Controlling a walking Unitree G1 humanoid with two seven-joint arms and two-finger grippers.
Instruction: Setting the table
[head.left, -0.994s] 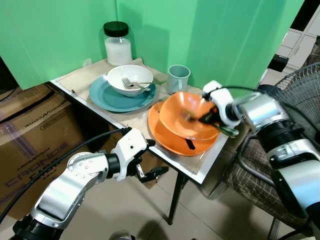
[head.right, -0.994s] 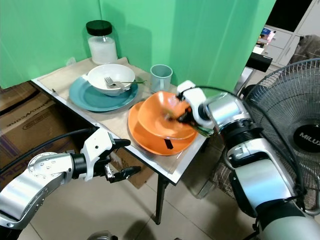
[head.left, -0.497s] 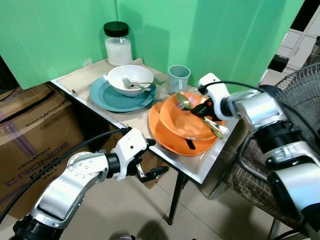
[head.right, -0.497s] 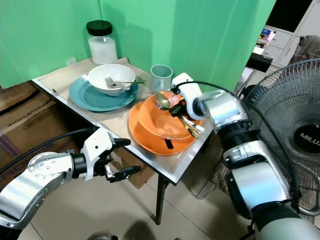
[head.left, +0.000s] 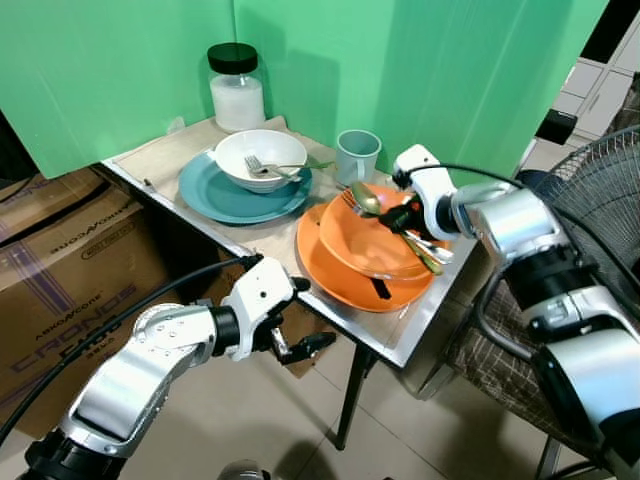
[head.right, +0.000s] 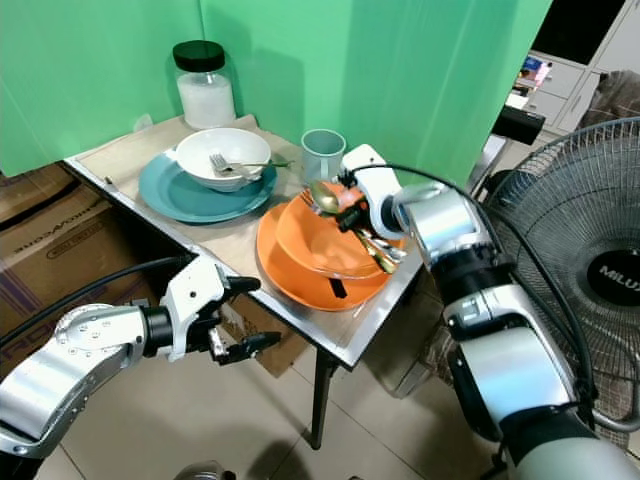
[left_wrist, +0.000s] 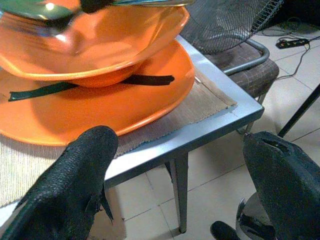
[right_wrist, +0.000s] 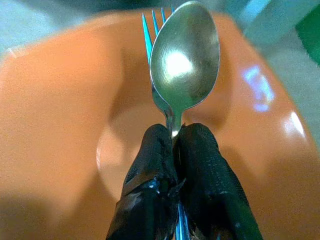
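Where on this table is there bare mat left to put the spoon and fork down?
Bare beige mat lies along the front edge between the blue plate and orange plate. The back is crowded by the glass jar and grey cup.
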